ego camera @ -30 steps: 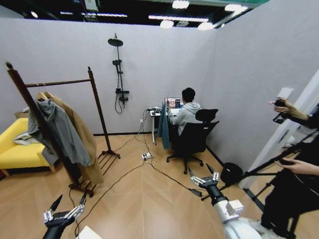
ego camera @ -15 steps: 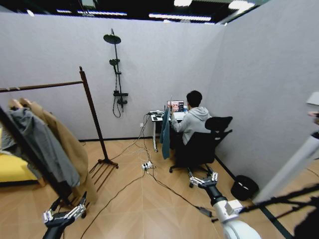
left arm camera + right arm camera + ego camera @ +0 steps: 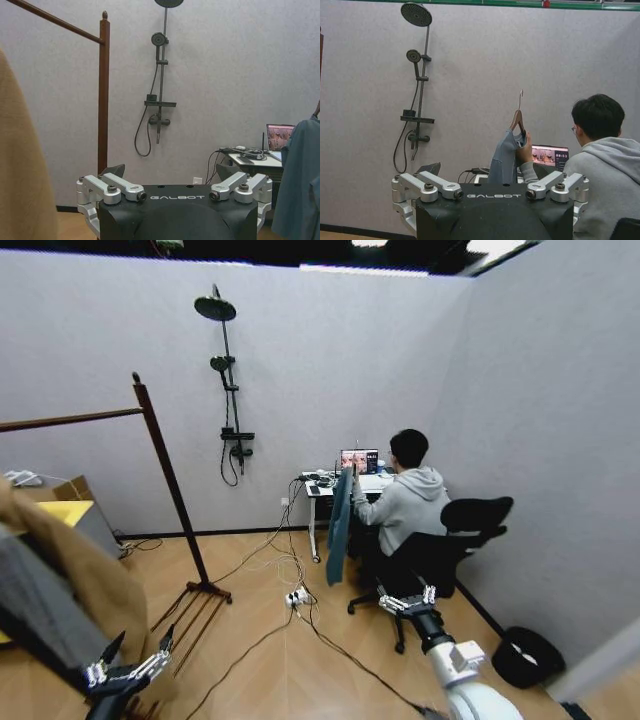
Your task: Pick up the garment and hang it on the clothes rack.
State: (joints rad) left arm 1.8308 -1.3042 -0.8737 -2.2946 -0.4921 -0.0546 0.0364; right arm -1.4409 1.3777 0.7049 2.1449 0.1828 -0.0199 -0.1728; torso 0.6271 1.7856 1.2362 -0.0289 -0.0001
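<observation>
Garment-free, both grippers hovered high over the wooden floor with fingers spread: the left gripper [image 3: 127, 672] beside the tan coat [image 3: 80, 585], the right gripper [image 3: 405, 602] ahead. Farther off stood the clothes rack [image 3: 165, 480]. Beyond, the teal garment [image 3: 339, 512] hung on a hanger held up by a seated person's hand [image 3: 523, 151] beside the desk [image 3: 325, 488].

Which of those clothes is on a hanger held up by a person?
The teal garment by the desk: a seated person's hand holds its wooden hanger up. The tan coat hangs at the clothes rack instead.
</observation>
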